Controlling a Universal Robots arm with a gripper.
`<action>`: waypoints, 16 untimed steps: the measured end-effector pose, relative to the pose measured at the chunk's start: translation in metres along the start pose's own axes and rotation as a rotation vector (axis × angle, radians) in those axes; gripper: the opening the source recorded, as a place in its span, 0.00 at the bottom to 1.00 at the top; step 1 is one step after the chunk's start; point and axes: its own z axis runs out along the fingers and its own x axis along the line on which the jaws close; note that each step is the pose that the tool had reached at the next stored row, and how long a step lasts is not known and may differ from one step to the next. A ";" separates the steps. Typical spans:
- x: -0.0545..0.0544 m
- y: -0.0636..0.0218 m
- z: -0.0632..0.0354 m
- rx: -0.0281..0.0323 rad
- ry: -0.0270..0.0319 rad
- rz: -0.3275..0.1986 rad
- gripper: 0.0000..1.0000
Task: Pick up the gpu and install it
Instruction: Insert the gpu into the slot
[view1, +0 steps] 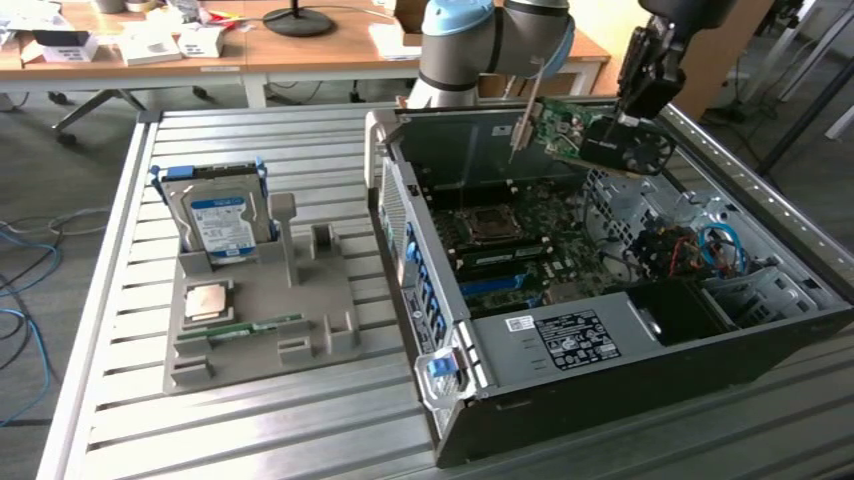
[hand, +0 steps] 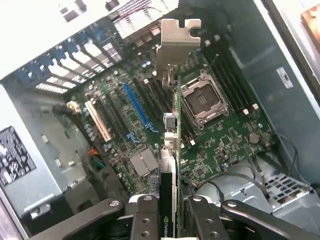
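Gripper (hand: 171, 212) closest to the lens, clenched on the gpu (hand: 168, 170) with one finger on each face. Card held on edge, silver bracket (hand: 178, 42) at the far end. It hangs above the motherboard (hand: 220, 145) inside the open computer case (view1: 561, 340), clear of the board (blue slot (hand: 136, 107) to one side of it, CPU socket (hand: 205, 100) to the other). Hard drive (view1: 220, 215) stands in the grey fixture (view1: 267, 340) on the slatted table (view1: 267, 430), at the exterior view's left.
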 end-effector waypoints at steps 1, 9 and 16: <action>0.000 0.0000 0.0003 0.0032 0.0034 -0.048 0.26; 0.000 0.0000 0.0011 0.0142 0.0151 -0.219 0.26; 0.000 -0.0001 0.0017 0.0224 0.0235 -0.346 0.26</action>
